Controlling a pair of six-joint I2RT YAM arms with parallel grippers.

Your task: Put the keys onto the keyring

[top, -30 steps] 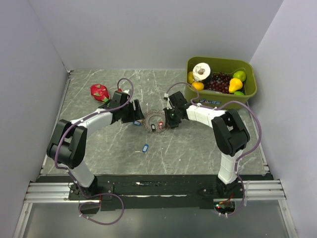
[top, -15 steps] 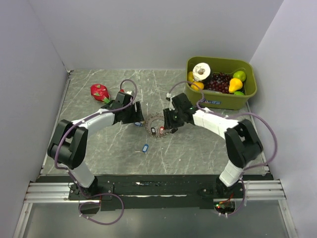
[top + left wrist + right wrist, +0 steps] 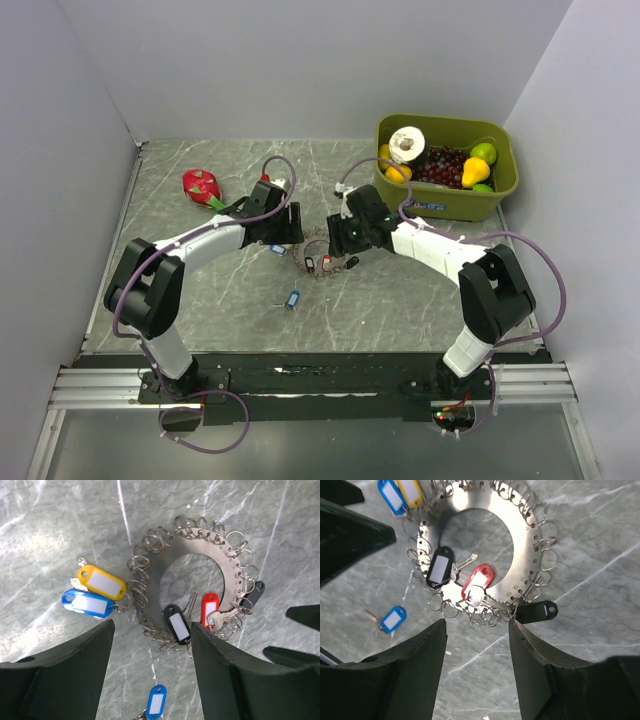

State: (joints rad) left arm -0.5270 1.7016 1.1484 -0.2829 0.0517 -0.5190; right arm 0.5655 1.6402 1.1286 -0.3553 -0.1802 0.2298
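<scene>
The keyring (image 3: pixel 165 575) is a flat steel disc (image 3: pixel 312 252) edged with several small split rings, lying on the table between both arms (image 3: pixel 520 545). One blue-tagged key (image 3: pixel 156 703) lies loose, apart from the ring (image 3: pixel 292 299) (image 3: pixel 392 619). Another blue tag (image 3: pixel 87 603) sits beside a yellow tag (image 3: pixel 102 581) at the ring's edge; whether they are attached I cannot tell. Black (image 3: pixel 440 567) and red (image 3: pixel 477 577) tagged keys lie inside the ring. My left gripper (image 3: pixel 151 626) (image 3: pixel 287 226) hovers open over the ring. My right gripper (image 3: pixel 477 625) (image 3: pixel 345 240) is also open above it, holding nothing.
A black fob (image 3: pixel 536 611) hangs off the ring's edge. A green bin (image 3: pixel 445 203) of fruit stands at the back right. A red dragon fruit (image 3: pixel 202 185) lies at the back left. Grey walls close the table on three sides.
My right gripper has opened from shut and shifted slightly left over the ring. My left gripper has moved right, closer to the ring.
</scene>
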